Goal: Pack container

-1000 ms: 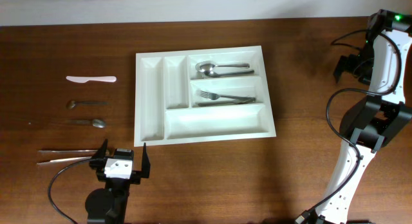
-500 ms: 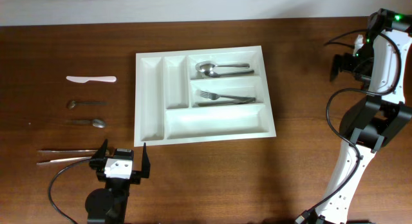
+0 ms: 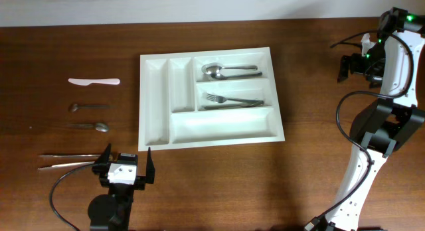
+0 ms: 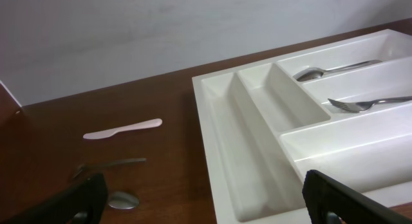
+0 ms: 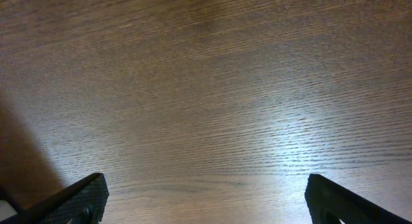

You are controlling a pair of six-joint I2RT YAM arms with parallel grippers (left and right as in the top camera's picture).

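Observation:
The container (image 3: 222,126) is a white tray with several compartments at the middle of the table. Spoons (image 3: 229,70) lie in its top right compartment and forks (image 3: 232,99) in the one below. My left gripper (image 3: 127,151) stands open near the front edge, just off the tray's front left corner. In the left wrist view the same gripper (image 4: 206,208) holds nothing, and the tray's rim (image 4: 203,121) runs ahead of it. My right gripper (image 3: 354,57) hangs open at the far right, well away from the tray. The right wrist view shows that gripper (image 5: 206,198) over bare wood.
Loose cutlery lies left of the tray: a white plastic knife (image 3: 94,81), two metal spoons (image 3: 89,107) (image 3: 93,126), and two long metal pieces (image 3: 66,160) beside my left gripper. The right arm's cable (image 3: 342,118) loops over the table at right.
The right gripper has swung slightly to the left. The left arm and all the cutlery have stayed where they were.

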